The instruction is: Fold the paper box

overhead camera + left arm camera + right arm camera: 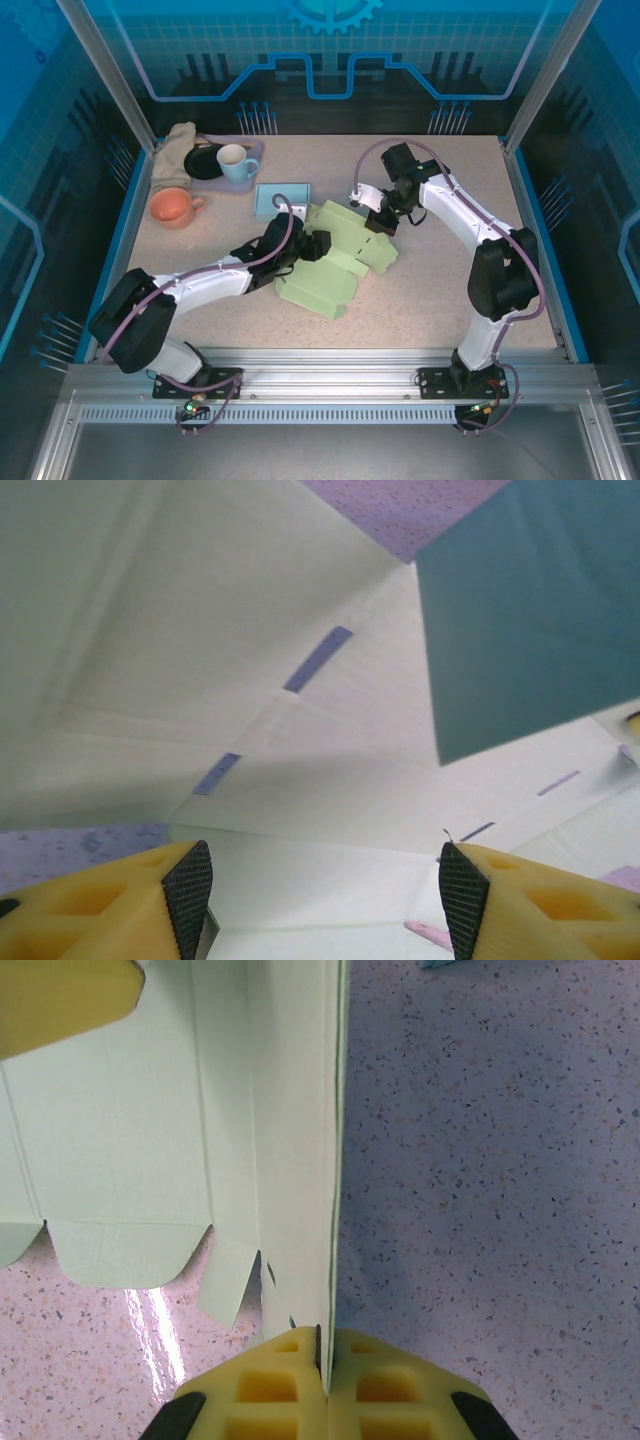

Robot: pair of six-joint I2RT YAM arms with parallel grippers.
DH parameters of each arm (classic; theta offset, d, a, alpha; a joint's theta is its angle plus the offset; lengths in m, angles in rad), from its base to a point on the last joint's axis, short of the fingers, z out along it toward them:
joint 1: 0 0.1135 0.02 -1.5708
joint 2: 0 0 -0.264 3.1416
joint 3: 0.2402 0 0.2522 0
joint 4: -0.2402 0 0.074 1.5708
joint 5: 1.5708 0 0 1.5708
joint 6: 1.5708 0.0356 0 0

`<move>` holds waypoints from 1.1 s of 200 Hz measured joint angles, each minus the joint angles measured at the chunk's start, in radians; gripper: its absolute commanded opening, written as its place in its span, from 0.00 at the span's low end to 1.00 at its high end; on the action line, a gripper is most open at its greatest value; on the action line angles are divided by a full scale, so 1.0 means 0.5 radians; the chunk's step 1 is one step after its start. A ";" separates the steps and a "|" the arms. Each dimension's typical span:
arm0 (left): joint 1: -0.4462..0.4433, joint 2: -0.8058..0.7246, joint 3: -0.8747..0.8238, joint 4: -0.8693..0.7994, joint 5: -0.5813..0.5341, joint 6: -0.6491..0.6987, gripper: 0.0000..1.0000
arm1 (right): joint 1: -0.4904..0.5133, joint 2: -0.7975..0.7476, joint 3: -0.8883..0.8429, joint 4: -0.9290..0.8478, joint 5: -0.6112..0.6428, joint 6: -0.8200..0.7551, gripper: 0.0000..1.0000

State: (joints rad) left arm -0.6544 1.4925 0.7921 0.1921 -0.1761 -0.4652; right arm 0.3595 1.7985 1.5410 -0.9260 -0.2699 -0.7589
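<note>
Paper box (pixel 335 262) mid-table, pale green, mostly flat, flaps spread out between the two arms. Far left: orange cup (pixel 172 207) and blue mug (pixel 236 162), well apart from the box. Small blue box (pixel 280 200) just beside the paper box's far-left corner. Left gripper (pixel 318 246) over the box's left part, jaws well apart, nothing between the pads (pixel 188 885). Creased panel right below them in the wrist view, contact unclear. Right gripper (pixel 380 222) at the box's far-right edge — fingers (pixel 280 1385) clamped tight on a raised panel edge, panel standing upright off the table.
</note>
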 measured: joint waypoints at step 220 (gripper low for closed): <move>0.076 -0.931 -0.867 0.359 -0.344 0.032 0.61 | 0.578 -0.562 -1.263 1.764 1.206 -0.791 0.00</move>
State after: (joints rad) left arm -0.6167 1.0271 0.3588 0.3714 -0.3481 -0.4492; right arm 0.6483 1.5173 0.9092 -0.0441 0.3332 -1.1545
